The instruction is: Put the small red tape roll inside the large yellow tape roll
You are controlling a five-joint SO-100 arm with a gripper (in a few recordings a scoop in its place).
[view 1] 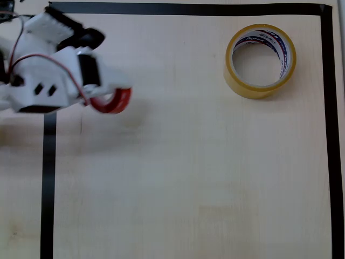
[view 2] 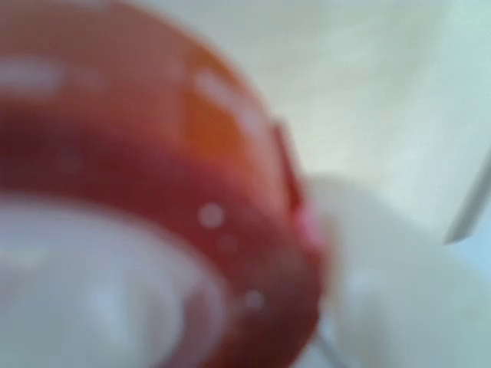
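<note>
— What's closest to your lens?

— Red tape, right up against the wrist camera: the small red tape roll (view 2: 153, 192) is so near it blurs, its glossy band curving over a whitish core at lower left. Pale worktop (view 2: 368, 84) sits behind it, and a thin grey line crosses the right edge; I cannot tell what that is.

— And from above?

— From overhead I see my white arm (view 1: 43, 81) reaching in from the upper left, with red wires looped over it. My hand (view 1: 108, 97) is clamped on the small red tape roll (view 1: 114, 101), which sticks out at its tip, tilted rather than flat. It is held clear of the wood.

— Where's the other roll?

— Well apart, toward the upper right: the large yellow tape roll (view 1: 260, 60) lies flat on the worktop (view 1: 188, 178), opening up, red and blue print on its white core. Both sit inside a black tape border (view 1: 48, 183) that frames the wood.
</note>
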